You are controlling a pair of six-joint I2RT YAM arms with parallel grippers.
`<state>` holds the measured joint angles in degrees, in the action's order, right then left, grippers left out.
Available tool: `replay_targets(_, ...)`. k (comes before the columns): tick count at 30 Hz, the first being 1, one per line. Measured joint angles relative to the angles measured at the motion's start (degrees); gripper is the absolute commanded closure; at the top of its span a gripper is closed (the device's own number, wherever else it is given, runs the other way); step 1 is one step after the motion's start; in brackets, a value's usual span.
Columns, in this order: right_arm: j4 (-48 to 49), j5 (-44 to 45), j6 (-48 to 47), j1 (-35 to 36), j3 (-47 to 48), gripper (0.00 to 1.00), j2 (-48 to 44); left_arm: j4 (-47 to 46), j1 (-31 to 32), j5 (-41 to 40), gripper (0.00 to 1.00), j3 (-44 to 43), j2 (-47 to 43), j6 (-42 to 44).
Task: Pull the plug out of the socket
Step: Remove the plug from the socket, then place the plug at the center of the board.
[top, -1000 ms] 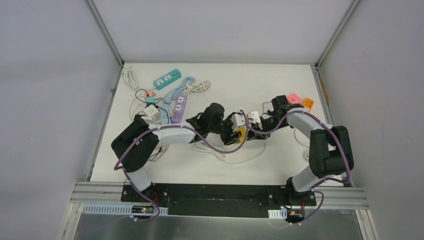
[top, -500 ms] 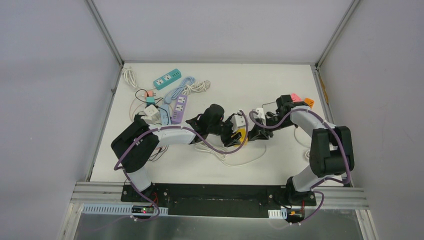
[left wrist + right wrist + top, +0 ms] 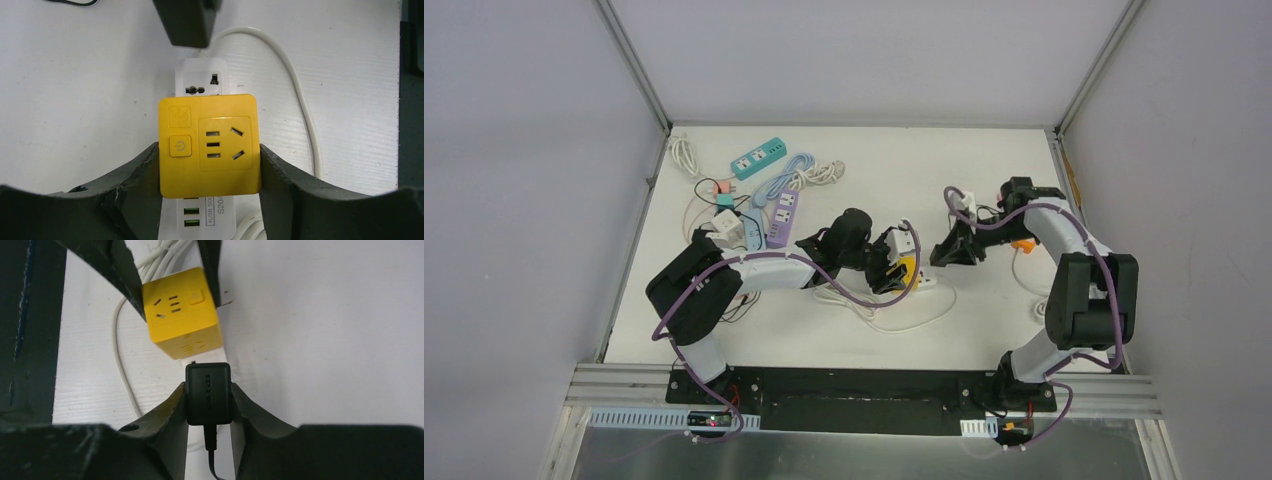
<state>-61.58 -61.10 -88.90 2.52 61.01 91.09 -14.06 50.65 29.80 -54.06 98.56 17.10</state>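
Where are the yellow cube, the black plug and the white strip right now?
yellow cube (image 3: pixel 210 145): left wrist view, centre of its top face.
black plug (image 3: pixel 208 395): right wrist view, middle of its body.
white strip (image 3: pixel 202 82): left wrist view, bare end with the open outlet, beyond the cube.

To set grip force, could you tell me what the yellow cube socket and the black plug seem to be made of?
The yellow cube socket: likely hard moulded plastic, smooth satin, with crisp slots and even colour. The black plug: probably matte plastic too; faint lettering, soft sheen, rounded corners.
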Motion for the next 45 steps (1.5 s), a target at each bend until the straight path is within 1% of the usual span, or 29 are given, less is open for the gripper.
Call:
replay_targets(3, -2.62, -1.9, 2.36, -3.19, 4.94, 1.0, 0.37, -0.24, 0.04, -1.22, 0.72, 0.0, -0.13, -1.7)
replay_targets(5, -3.34, -2.91, 4.15, -5.27, 6.75, 1.0, 0.52, -0.33, 0.04, -1.53, 0.57, 0.0, -0.24, -2.73)
replay_targets(7, -3.45, -3.78, 7.48, -8.13, 7.93, 1.0, 0.79, -0.33, 0.37, -2.62, 0.46, 0.0, -0.44, -4.11)
replay_targets(8, -2.91, -4.02, 9.75, -9.66, 8.41, 1.0, 0.98, -0.33, 0.44, -3.1, 0.42, -0.02, -0.5, -4.74)
replay_targets(9, -1.84, -4.04, 12.39, -10.97, 8.72, 1.0, 1.14, -0.33, 0.46, -3.76, 0.4, -0.09, -0.55, -5.35)
replay_targets(10, -0.57, -3.93, 14.86, -11.96, 8.83, 1.0, 1.18, -0.31, 0.66, -4.2, 0.35, -0.13, -0.55, -5.9)
replay_targets(11, 1.64, -3.28, 18.64, -13.03, 8.83, 1.0, 1.16, -0.28, 0.74, -4.59, 0.31, -0.22, -0.57, -6.34)
replay_targets(12, 4.31, -2.08, 22.77, -13.86, 8.81, 1.0, 1.16, -0.2, 0.76, -5.22, 0.29, -0.37, -0.59, -6.86)
replay_targets(13, 7.56, -0.42, 27.1, -14.43, 8.74, 1.0, 1.16, 0.55, 0.9, -5.66, 0.22, -0.59, -0.59, -7.67)
replay_targets(14, 10.6, 1.25, 30.97, -14.78, 8.7, 1.0, 1.16, 1.46, 1.03, -6.23, 0.19, -0.63, -0.59, -8.15)
replay_targets(17, 18.05, 5.05, 39.34, -15.41, 8.66, 1.0, 1.25, 5.33, 1.03, -7.78, 0.15, -0.63, -0.57, -9.46)
replay_targets(20, 24.22, 10.03, 47.93, -15.67, 8.66, 1.0, 1.95, 6.91, 1.03, -8.59, 0.12, -0.66, -0.57, -10.29)
replay_targets(21, 26.88, 12.28, 51.12, -15.74, 8.5, 1.0, 2.43, 7.28, 1.03, -8.76, 0.1, -0.66, -0.57, -10.47)
replay_targets(23, 31.63, 16.17, 55.93, -15.87, 7.69, 1.0, 3.23, 7.69, 1.03, -8.81, 0.02, -0.66, -0.57, -10.71)
replay_targets(25, 35.89, 20.33, 60.19, -15.93, 6.36, 1.0, 3.93, 8.2, 1.03, -8.96, 0.01, -0.7, -0.59, -11.02)
replay_targets(29, 40.81, 25.94, 65.57, -15.93, 6.12, 0.98, 6.67, 8.98, 1.03, -10.29, 0.01, -0.74, -1.2, -11.91)
replay_targets(34, 42.62, 33.94, 69.83, -15.91, 7.28, 0.89, 11.82, 9.92, 1.03, -12.11, 0.01, -0.74, -5.03, -12.68)
replay_targets(36, 42.56, 36.13, 70.49, -15.91, 7.67, 0.87, 13.4, 10.05, 1.03, -13.38, 0.01, -0.74, -7.37, -13.14)
replay_targets(38, 42.49, 37.33, 71.12, -15.89, 8.46, 0.8, 14.38, 10.32, 1.03, -14.53, 0.01, -0.74, -9.64, -13.4)
replay_targets(42, 42.6, 40.37, 71.28, -15.87, 9.42, 0.58, 14.75, 11.52, 1.03, -17.14, 0.01, -0.74, -13.88, -14.23)
replay_targets(45, 42.64, 42.75, 71.17, -15.8, 9.6, 0.44, 14.75, 12.52, 1.03, -19.45, 0.01, -0.74, -16.48, -15.76)
